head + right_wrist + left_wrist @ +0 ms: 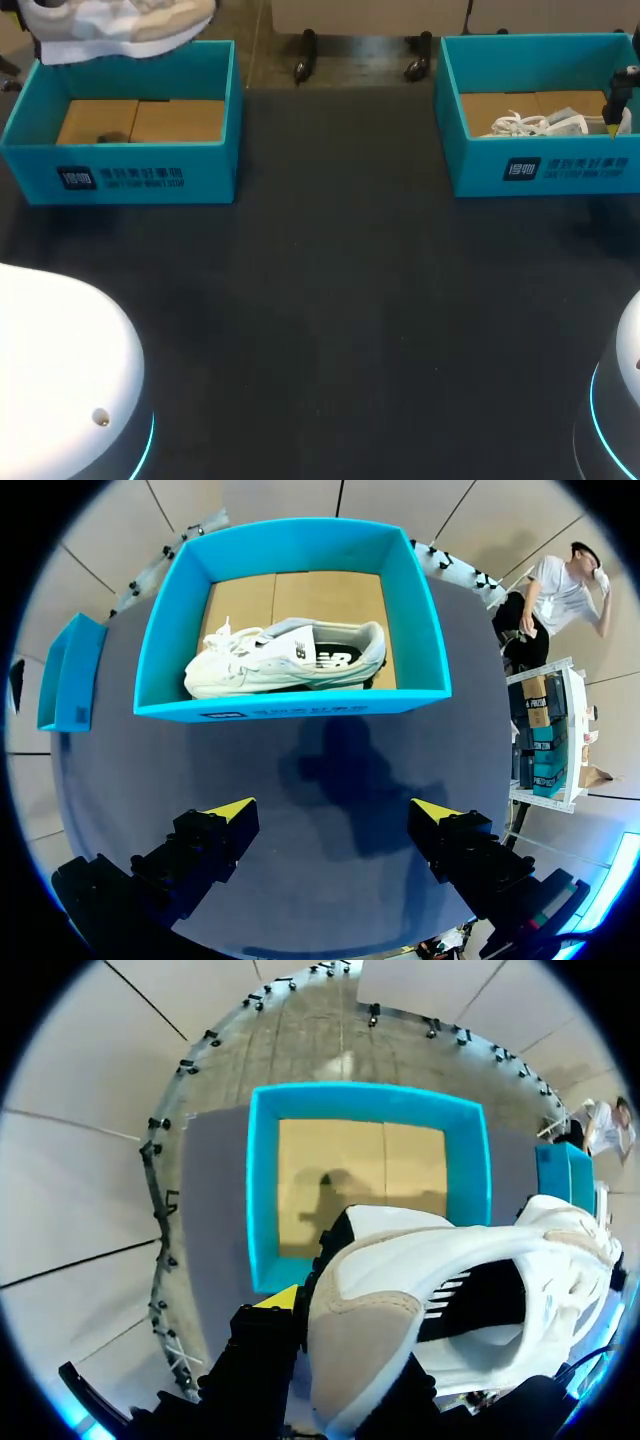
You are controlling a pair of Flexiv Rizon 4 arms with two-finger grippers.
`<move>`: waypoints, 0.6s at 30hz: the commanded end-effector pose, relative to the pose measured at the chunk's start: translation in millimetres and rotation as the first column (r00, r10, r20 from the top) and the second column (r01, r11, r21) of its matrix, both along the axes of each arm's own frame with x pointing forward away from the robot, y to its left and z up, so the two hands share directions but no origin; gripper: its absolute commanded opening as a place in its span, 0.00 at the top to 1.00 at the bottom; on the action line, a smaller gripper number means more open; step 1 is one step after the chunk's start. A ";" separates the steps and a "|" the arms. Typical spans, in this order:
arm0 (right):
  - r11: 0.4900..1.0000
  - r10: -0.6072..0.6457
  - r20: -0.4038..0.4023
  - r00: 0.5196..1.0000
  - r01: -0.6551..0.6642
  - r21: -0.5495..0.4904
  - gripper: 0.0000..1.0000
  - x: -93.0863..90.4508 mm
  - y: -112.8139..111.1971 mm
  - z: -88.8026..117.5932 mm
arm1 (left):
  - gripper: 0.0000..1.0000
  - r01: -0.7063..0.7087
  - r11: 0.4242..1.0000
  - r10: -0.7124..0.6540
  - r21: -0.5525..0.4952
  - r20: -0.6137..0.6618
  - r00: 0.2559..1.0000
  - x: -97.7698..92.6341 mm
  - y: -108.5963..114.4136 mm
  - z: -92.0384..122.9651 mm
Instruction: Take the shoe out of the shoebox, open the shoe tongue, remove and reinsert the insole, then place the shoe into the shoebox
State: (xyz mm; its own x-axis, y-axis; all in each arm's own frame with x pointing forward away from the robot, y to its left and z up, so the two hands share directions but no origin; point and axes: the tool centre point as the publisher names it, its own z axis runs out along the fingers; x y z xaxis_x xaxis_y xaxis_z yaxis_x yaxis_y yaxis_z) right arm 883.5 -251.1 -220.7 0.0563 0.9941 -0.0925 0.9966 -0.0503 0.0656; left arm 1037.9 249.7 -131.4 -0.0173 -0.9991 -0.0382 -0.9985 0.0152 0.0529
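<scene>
The shoe point(110, 25) hangs in the air over the far wall of the left box point(120, 165), at about 10 o'clock from the middle of the desk point(330, 320). The left fingers point(278, 1300) are closed on one rounded, beige-patched end of it. One yellow tip shows against its side and the other is hidden behind the shoe point(450, 1290). Whether that end is toe or heel I cannot tell. Its long axis runs roughly 9 to 3 o'clock, along the box's long side, and the box below holds nothing but its cardboard floor.

It looks light, with a soft upper that will give under a pinch and a stiffer sole. A hold at one end may let it sag or swing, so a grip across the sides near the opening should be firmer.

The other shoe point(290, 658) lies in the right box point(290, 702), at about 2 o'clock. It lies lengthwise along the front wall, with loose laces at one end that could snag. The right fingers point(232, 810) stand wide apart and empty, over the desk just in front of that box.
</scene>
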 end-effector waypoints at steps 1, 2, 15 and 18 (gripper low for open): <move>1.000 0.001 0.000 1.000 -0.001 -0.001 0.00 -0.1 -0.1 -0.2 | 1.00 0.064 0.998 -0.063 0.000 0.186 0.981 -43.5 -16.4 -1.8; 1.000 0.001 0.000 1.000 -0.001 -0.001 0.00 -0.1 -0.1 -0.2 | 1.00 0.067 0.998 -0.066 -0.001 0.180 0.981 -48.7 -21.7 -3.7; 1.000 0.001 0.000 1.000 -0.001 -0.001 0.00 -0.1 -0.1 -0.2 | 1.00 0.079 0.997 -0.076 -0.014 0.149 0.986 -61.7 -35.6 -8.5; 1.000 0.001 0.000 1.000 -0.001 -0.001 0.00 -0.1 -0.1 -0.2 | 1.00 0.079 0.997 -0.076 -0.014 0.149 0.986 -61.7 -35.6 -8.5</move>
State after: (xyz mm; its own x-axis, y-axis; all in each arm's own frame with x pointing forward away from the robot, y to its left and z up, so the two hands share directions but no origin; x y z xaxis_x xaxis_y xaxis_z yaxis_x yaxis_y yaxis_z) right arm 883.5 -250.9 -220.7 0.0559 0.9941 -0.0926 0.9966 -0.0500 0.0656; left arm 981.3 213.4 -140.3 -0.0902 -0.9956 -0.0269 -0.9955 0.0910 -0.0281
